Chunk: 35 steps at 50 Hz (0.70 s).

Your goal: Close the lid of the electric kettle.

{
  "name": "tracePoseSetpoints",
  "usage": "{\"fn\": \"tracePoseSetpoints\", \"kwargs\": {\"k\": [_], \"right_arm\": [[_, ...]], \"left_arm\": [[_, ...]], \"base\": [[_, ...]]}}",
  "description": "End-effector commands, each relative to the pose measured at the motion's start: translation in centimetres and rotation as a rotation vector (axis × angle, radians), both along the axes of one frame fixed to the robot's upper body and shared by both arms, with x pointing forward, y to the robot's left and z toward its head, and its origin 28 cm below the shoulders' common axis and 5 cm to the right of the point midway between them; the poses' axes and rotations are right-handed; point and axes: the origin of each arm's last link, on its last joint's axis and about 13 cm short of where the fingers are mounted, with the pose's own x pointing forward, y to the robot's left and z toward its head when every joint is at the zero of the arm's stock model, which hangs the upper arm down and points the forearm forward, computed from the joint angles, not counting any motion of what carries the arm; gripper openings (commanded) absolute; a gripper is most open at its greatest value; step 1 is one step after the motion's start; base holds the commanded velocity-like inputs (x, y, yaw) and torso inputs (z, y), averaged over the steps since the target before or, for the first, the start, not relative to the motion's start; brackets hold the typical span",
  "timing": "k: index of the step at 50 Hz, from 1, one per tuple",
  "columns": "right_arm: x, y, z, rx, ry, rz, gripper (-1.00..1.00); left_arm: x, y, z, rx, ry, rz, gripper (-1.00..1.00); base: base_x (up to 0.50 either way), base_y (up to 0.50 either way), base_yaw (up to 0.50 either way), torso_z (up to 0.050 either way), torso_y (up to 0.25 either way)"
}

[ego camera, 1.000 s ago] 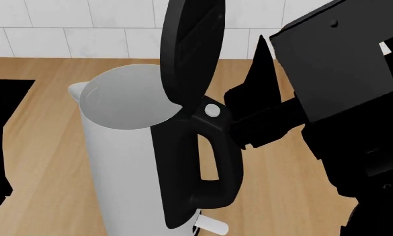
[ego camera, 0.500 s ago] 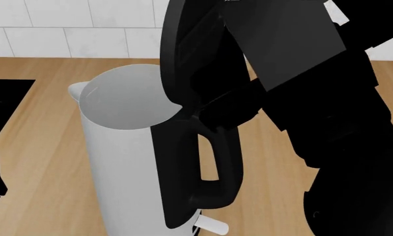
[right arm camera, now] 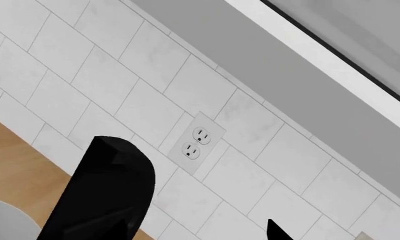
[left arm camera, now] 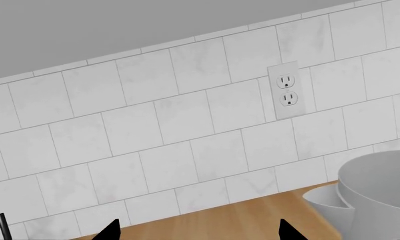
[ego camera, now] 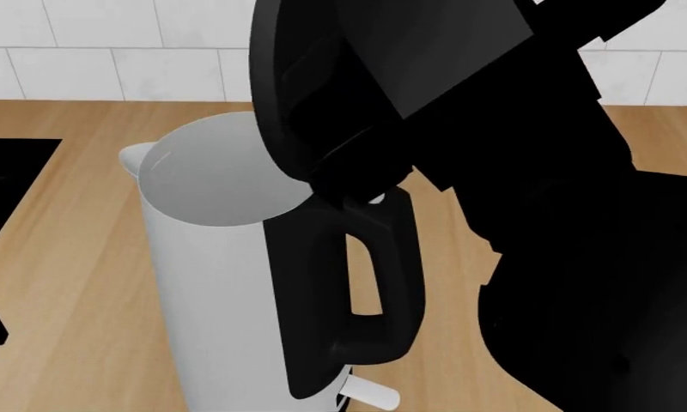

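Observation:
The white electric kettle (ego camera: 217, 283) stands on the wooden counter with its black loop handle (ego camera: 392, 275) facing right. Its round black lid (ego camera: 284, 94) stands raised over the open mouth, leaning slightly toward it. My right arm (ego camera: 527, 129) presses in from the right behind the lid; its fingertips are lost in the black there. In the right wrist view the lid (right arm camera: 106, 195) shows next to one finger of the open right gripper (right arm camera: 200, 232). My left gripper (left arm camera: 198, 232) is open and empty, left of the kettle's rim (left arm camera: 380, 190).
A black cooktop (ego camera: 6, 180) lies at the counter's left. A tiled wall with an outlet (left arm camera: 285, 90) runs behind the counter (ego camera: 80, 283). The kettle's white switch lever (ego camera: 367, 396) sticks out at its base.
My right arm has swung left and up against the back of the lid. The lid has tipped a little left, toward the kettle's mouth. The left arm has barely moved.

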Motion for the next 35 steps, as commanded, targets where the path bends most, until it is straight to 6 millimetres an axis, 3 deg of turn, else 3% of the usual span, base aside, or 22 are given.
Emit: {"fn": "tracePoseSetpoints", "kwargs": {"k": [1,16,25,35], "right_arm": [[0.6,0.6,0.1,-0.007,0.004,0.013,1.00],[2.0,1.6,-0.5,-0.002,0.038,0.039,1.00],[3.2,1.8,-1.8,0.008,0.075,0.050,1.00],[3.4,1.7,-2.1,0.024,0.076,0.047,1.00]], "left_arm": [[-0.1,0.2,-0.2,0.005,-0.005,0.011,1.00],[-0.3,0.5,-0.3,-0.003,-0.007,0.022,1.00],[-0.3,0.6,-0.4,-0.005,-0.004,0.024,1.00],[-0.2,0.5,-0.6,-0.005,0.002,0.019,1.00]], "base": [[0.00,0.00,0.00,0.000,0.000],[0.00,0.00,0.00,0.000,0.000],[0.00,0.00,0.00,0.000,0.000],[0.00,0.00,0.00,0.000,0.000]]}}
